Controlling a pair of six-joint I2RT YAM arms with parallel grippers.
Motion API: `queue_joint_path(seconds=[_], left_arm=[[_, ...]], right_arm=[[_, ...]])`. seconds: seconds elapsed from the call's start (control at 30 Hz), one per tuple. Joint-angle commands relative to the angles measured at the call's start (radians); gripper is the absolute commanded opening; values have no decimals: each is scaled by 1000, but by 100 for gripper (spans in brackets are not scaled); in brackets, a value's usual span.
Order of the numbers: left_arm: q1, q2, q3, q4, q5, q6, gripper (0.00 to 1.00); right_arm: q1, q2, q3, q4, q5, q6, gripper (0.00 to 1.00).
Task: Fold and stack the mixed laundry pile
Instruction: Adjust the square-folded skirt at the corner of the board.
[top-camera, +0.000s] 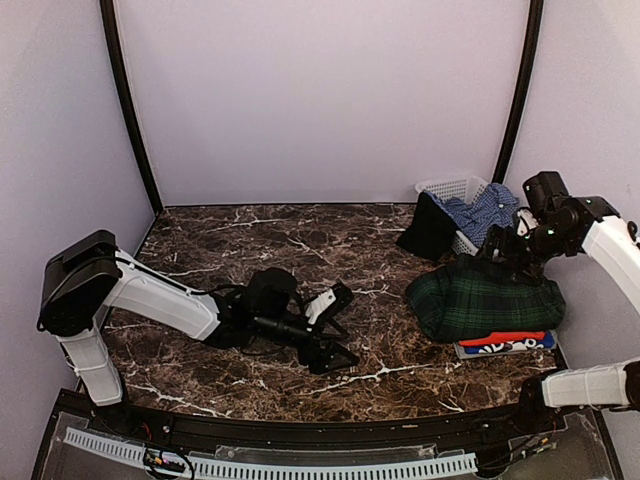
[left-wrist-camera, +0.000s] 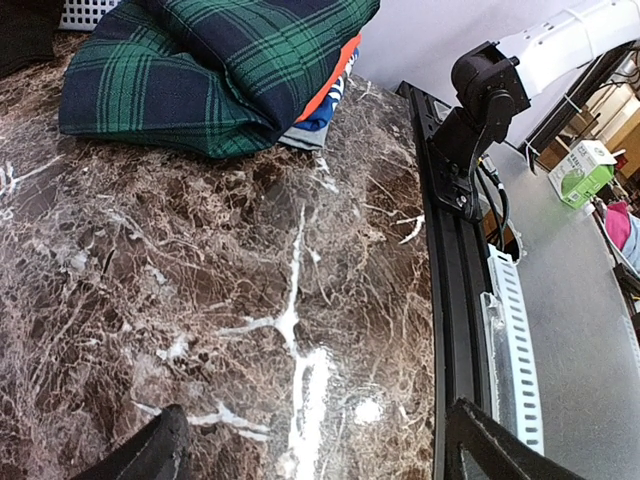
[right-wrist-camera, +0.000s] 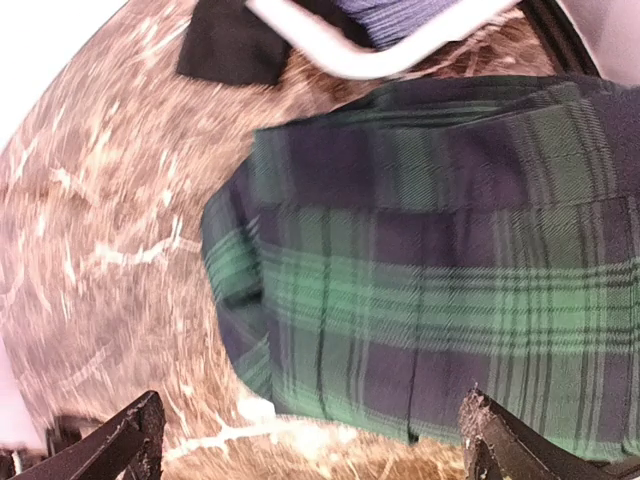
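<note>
This is a robotics lab test booth: plain pale walls (top-camera: 320, 100) close in three sides of a marble-patterned table (top-camera: 300, 240); black curved poles (top-camera: 128, 110) run up the back corners; two white-and-black robot arms, the left arm (top-camera: 150, 295) and the right arm (top-camera: 615, 245), stand at the near edge by a black rail (left-wrist-camera: 445, 270); a white slotted cable duct (top-camera: 280, 465) and loose wiring (left-wrist-camera: 497, 200) follow that rail. The laundry pile (top-camera: 485, 300) lies on the table top; past the rail, the left wrist view shows a grey surface (left-wrist-camera: 570, 330) and a green-and-white carton (left-wrist-camera: 585, 165).
</note>
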Motion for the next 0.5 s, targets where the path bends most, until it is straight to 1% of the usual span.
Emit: queue_joint_path(seconds=[0.0, 0.17, 0.27, 0.33, 0.47], left_arm=[[7, -18, 31, -7, 19, -12, 88], [12, -12, 36, -12, 12, -15, 88], [18, -9, 43, -16, 9, -18, 88], [22, -3, 49, -19, 11, -18, 88], [23, -4, 62, -38, 5, -16, 88]], right_arm=[[-73, 30, -66, 125, 39, 83, 99], [-153, 51, -132, 125, 198, 150, 98], [-212, 72, -156, 132, 253, 174, 99], [-243, 91, -176, 157, 257, 180, 99], [-304, 151, -234, 234, 193, 197, 98]])
